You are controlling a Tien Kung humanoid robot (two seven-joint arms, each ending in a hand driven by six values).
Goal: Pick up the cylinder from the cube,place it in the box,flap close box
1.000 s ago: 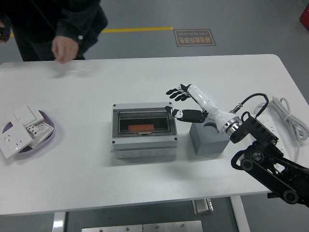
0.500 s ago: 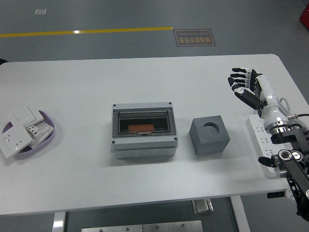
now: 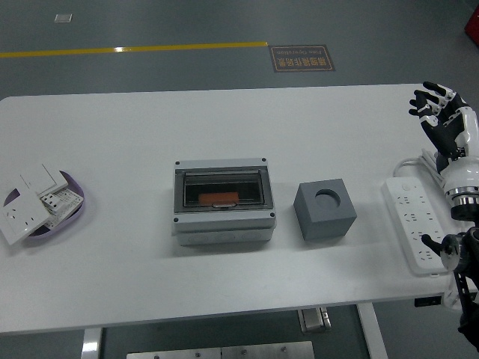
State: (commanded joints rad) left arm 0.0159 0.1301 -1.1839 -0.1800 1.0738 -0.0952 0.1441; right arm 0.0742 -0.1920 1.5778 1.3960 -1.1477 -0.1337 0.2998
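The grey box (image 3: 223, 202) sits mid-table with its tinted flap lying down over the opening. Through the flap an orange cylinder (image 3: 219, 198) shows inside the box. Just right of the box is the grey cube (image 3: 325, 210), whose round hole (image 3: 327, 197) on top is empty. My right hand (image 3: 434, 108) hangs at the far right edge of the view, well away from the cube, its fingers spread and holding nothing. My left arm is out of sight.
A white power strip (image 3: 412, 224) with its cable lies near the table's right edge, under my right arm. At the left edge stands a purple bowl (image 3: 75, 213) with several white wall switches in it.
My right hand has drawn back from the box flap to the far right and risen. The person at the far left side has left the view.
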